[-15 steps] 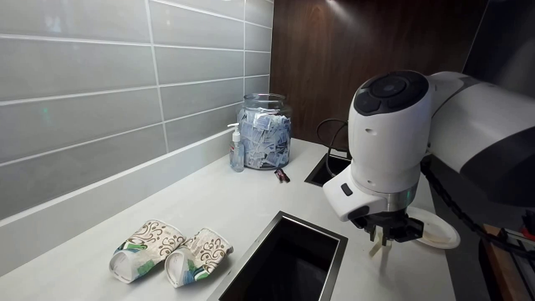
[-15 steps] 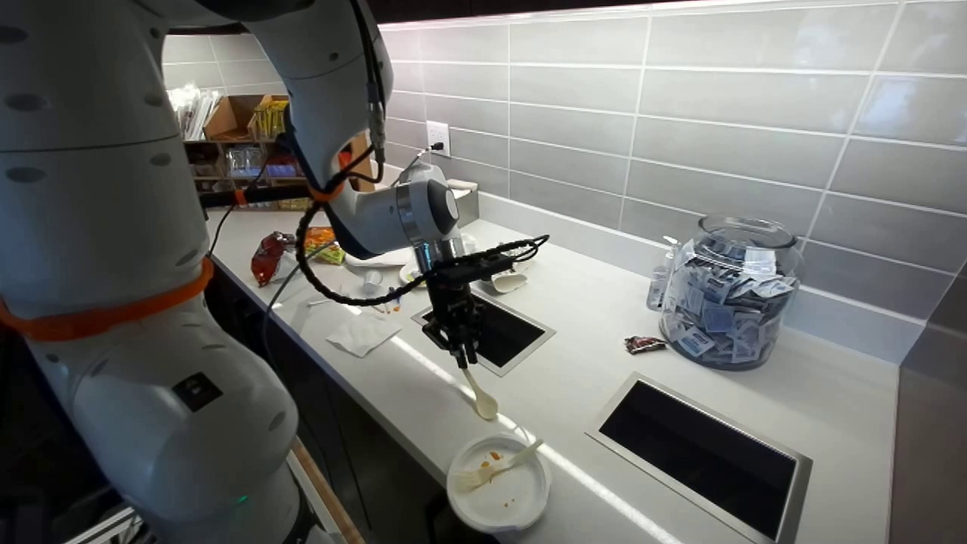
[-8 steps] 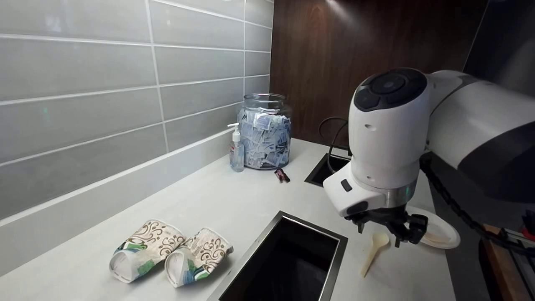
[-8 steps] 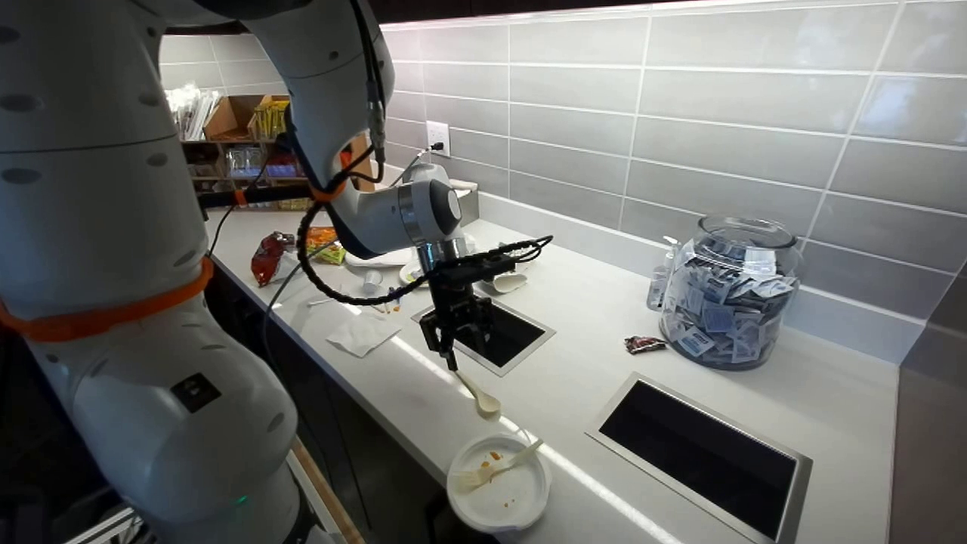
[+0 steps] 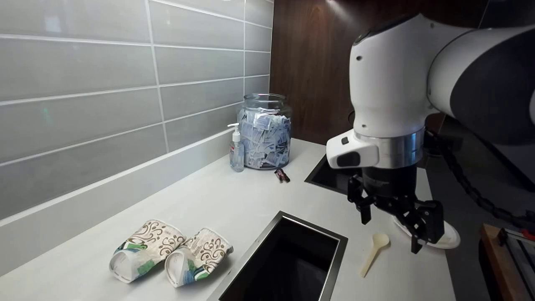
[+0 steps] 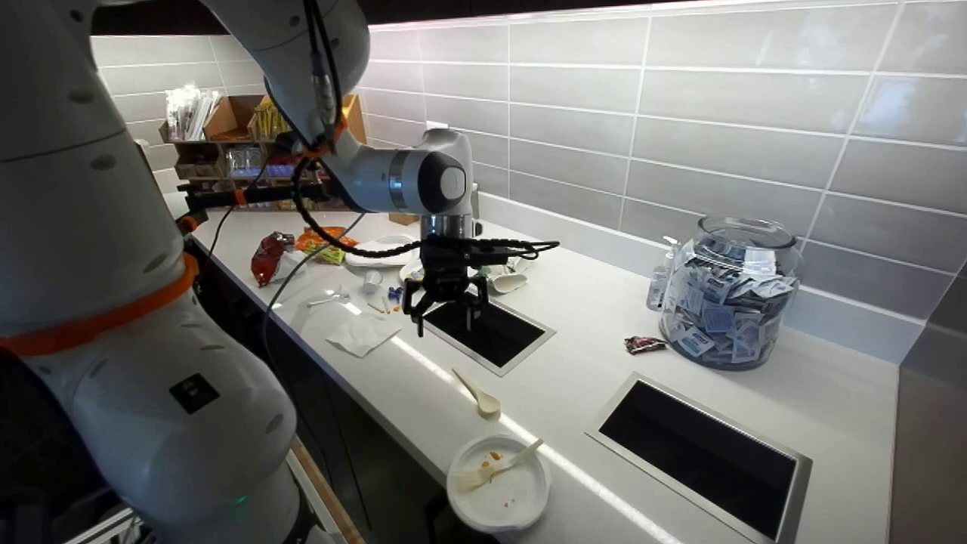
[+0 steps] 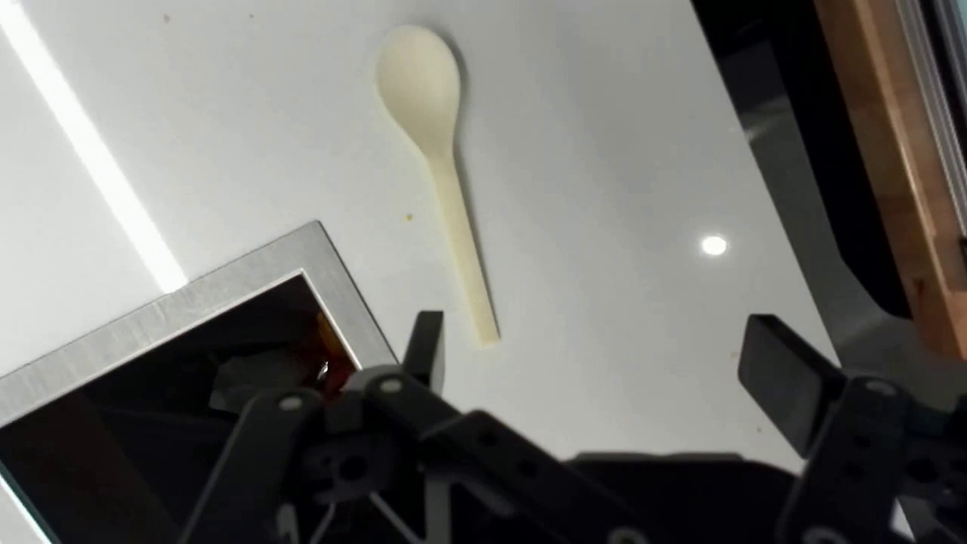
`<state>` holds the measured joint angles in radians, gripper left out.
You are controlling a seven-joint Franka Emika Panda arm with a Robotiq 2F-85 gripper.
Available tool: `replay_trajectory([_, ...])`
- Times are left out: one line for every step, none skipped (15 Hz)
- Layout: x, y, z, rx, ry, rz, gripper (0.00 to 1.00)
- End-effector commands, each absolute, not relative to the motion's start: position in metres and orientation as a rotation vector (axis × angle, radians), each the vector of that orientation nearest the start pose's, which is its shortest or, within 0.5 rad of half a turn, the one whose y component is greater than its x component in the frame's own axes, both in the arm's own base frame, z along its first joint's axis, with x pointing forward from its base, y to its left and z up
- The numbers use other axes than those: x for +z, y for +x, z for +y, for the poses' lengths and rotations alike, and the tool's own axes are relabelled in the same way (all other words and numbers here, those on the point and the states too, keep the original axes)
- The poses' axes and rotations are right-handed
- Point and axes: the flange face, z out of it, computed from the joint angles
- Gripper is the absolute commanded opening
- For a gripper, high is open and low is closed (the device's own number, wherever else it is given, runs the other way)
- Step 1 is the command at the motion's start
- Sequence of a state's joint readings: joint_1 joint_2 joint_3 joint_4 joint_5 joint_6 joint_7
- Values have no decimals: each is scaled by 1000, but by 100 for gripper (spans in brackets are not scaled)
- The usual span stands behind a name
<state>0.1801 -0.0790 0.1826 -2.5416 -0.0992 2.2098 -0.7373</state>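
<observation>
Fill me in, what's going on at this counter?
A robot arm is over the counter, its jaws wide open and holding nothing. Below them a spoon lies on the counter, clear of the jaws, beside a steel-framed opening. Near the spoon sits a plate with a fork on it.

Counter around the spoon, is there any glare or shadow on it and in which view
Wrist view: a glare streak and a round bright spot on the counter, with a thin shadow along the right edge of the spoon; in an exterior view, a long glare streak runs diagonally across the counter.
</observation>
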Motion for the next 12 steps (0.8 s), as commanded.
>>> replay_trajectory([321,380,143,339,-2729,-1463,100])
replay_trajectory([330,377,143,301,-2763,-1394,100])
replay_trajectory([338,375,143,263,-2789,-1326,100])
replay_trajectory([347,373,143,227,-2820,-1257,100])
replay_trajectory([354,370,143,192,-2850,-1186,100])
replay_trajectory([362,368,144,160,-2875,-1117,100])
replay_trajectory([367,365,144,134,-2906,-1047,100])
replay_trajectory([373,362,143,112,-2937,-973,100])
replay_trajectory([377,358,142,99,-2966,-898,100])
replay_trajectory([381,355,142,83,-2999,-825,100])
replay_trajectory([385,351,140,76,-3036,-749,100])
replay_trajectory([386,347,139,67,-3066,-672,100])
